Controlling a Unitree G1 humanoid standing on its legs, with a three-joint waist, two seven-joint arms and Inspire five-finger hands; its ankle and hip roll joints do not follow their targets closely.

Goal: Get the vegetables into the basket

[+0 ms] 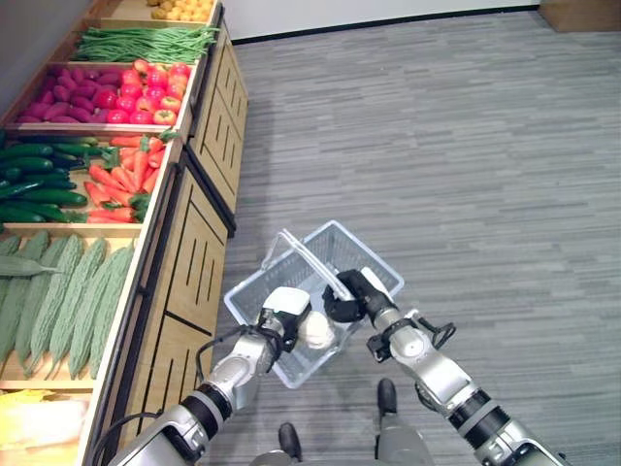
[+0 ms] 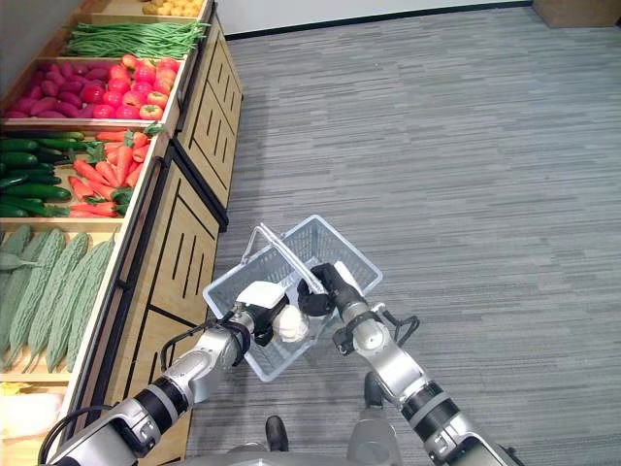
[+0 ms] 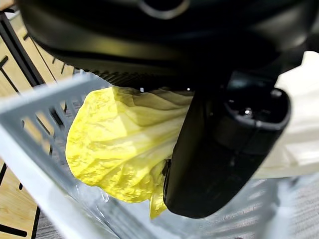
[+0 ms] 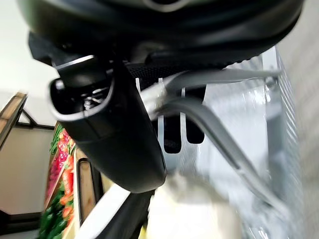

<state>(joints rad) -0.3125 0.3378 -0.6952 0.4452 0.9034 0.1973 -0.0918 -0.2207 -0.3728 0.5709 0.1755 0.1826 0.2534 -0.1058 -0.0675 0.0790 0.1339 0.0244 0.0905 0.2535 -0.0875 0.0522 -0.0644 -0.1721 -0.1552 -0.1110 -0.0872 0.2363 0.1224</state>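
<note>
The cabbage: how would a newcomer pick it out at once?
Find the wooden produce stand on the left; beside it hangs a grey plastic basket, carried by the right hand. The cabbage sits inside it in the left hand: pale, with crinkled yellow leaves.

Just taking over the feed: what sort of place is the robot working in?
Probably a grocery produce aisle or a mock-up: wooden display bins hold carrots and cucumbers, and there is a grey shopping basket.
</note>
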